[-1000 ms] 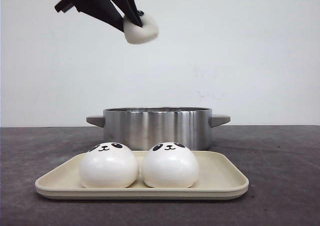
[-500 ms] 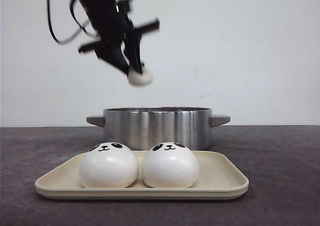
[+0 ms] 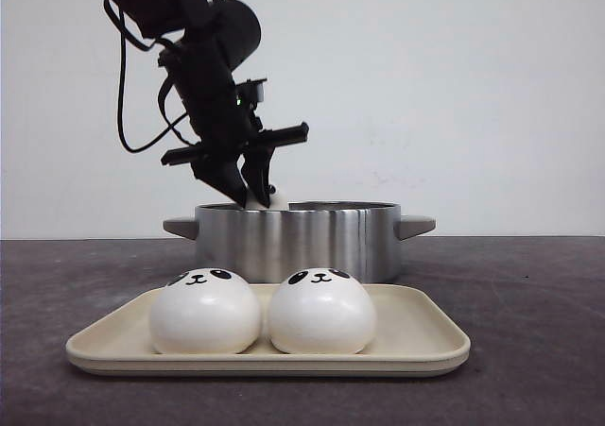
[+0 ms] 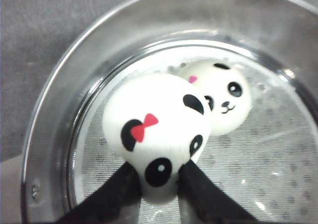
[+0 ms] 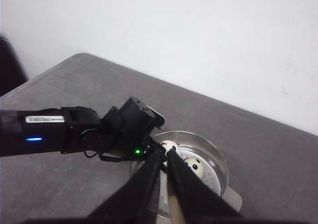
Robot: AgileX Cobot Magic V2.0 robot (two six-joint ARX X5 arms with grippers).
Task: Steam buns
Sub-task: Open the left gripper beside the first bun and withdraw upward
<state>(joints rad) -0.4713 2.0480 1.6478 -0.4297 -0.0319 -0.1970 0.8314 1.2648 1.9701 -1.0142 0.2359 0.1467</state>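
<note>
My left gripper (image 3: 249, 197) reaches down to the rim of the steel pot (image 3: 298, 237), shut on a white panda bun (image 4: 154, 124) with a red bow. The bun hangs just above the perforated steamer rack inside the pot (image 4: 59, 110). A second panda bun (image 4: 226, 97) rests on that rack right beside it. Two more buns (image 3: 205, 313) (image 3: 322, 311) sit side by side on the beige tray (image 3: 416, 336) in front of the pot. My right gripper (image 5: 166, 153) hovers high above the pot (image 5: 218, 164), its fingers close together and holding nothing; it does not show in the front view.
The pot has a handle on each side (image 3: 180, 227) (image 3: 416, 226) and stands behind the tray on the dark grey table (image 3: 529, 332). The left arm (image 5: 74, 129) stretches across the table toward the pot. A white wall lies behind.
The left arm has come down from high above with the bun, moving slightly right, until the bun dipped below the pot's rim. The two buns on the tray have not moved.
</note>
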